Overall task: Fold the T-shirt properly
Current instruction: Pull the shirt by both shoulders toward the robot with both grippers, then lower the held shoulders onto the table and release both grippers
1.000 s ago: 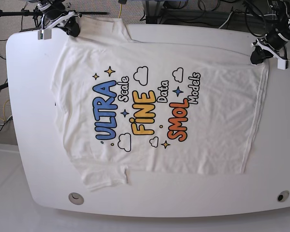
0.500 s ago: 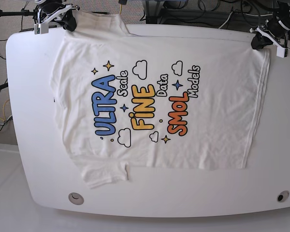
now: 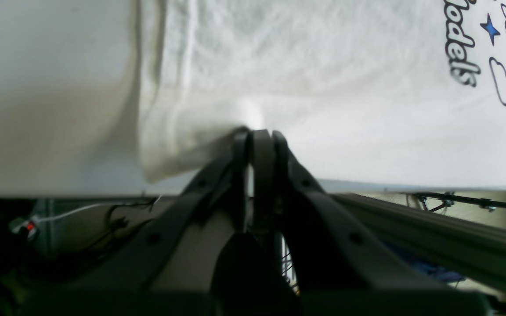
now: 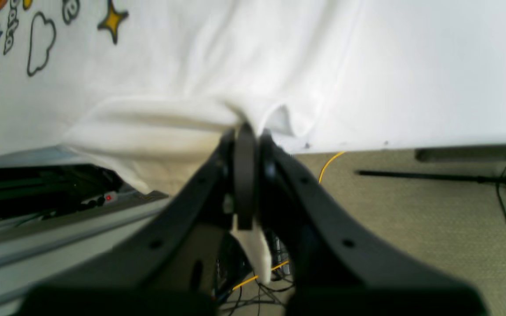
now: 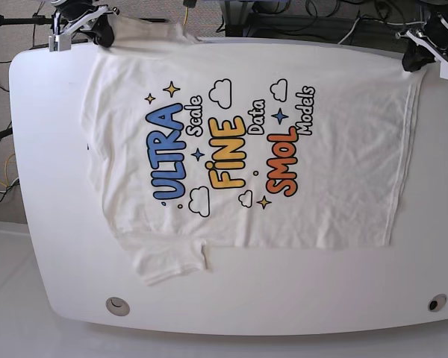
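Observation:
The white T-shirt [image 5: 239, 149] is print side up, its far side held up off the white table [image 5: 45, 186] and its near part lying on it, with "ULTRA", "FINE" and "SMOL" lettering. My left gripper [image 5: 415, 60] is at the far right edge, shut on the shirt's hem corner [image 3: 244, 127]. My right gripper [image 5: 101, 33] is at the far left edge, shut on the bunched shoulder fabric [image 4: 244, 120]. Both grips are held well above the table. One sleeve [image 5: 172, 261] lies spread at the near left.
Behind the table's far edge are cables and a metal rail [image 3: 433, 228]. Floor and a yellow cable [image 4: 330, 162] show past the edge. Two round ports [image 5: 118, 306] [image 5: 436, 303] sit in the near corners of the table.
Both grippers have pulled toward the far edge, dragging the whole T-shirt a little that way and stretching its far side flatter. Both stay shut on the cloth.

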Robot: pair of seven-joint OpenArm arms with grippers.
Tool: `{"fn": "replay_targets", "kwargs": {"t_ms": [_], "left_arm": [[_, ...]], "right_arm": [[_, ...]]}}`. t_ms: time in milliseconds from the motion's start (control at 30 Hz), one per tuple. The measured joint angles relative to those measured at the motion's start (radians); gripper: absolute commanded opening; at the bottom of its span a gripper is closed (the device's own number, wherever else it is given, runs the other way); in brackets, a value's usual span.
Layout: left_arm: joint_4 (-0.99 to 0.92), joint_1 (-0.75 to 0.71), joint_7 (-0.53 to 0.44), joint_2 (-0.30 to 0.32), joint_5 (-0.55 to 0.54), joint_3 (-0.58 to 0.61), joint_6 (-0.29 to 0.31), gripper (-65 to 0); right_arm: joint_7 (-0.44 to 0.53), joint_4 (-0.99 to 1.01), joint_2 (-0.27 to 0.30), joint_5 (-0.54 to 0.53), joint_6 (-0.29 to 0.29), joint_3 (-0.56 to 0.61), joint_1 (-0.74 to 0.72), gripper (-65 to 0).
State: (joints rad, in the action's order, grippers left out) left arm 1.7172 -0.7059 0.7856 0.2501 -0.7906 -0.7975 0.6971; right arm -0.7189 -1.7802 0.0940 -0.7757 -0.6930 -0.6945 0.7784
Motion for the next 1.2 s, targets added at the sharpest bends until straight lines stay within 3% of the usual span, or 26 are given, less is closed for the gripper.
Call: {"fn": "replay_targets", "kwargs": {"t_ms": [267,667,1200], "left_arm": [[0.059,-0.038,-0.015,-0.022,-0.011,-0.026,0.003,-65.0],[-0.021,0.172,-0.026,-0.005,-0.01,0.027,-0.031,-65.0],[-0.044,0.206,0.0,0.026,-0.028,0.01,-0.018,-65.0]], "right_arm": [[-0.009,-0.008,0.0,-0.014,0.001,-0.026,0.003,-65.0],[-0.011,-0.028,0.05,0.0,0.0,-0.007,-0.121,-65.0],[-0.064,-0.039,0.048,0.032,0.005,0.05,-0.24,-65.0]]}}
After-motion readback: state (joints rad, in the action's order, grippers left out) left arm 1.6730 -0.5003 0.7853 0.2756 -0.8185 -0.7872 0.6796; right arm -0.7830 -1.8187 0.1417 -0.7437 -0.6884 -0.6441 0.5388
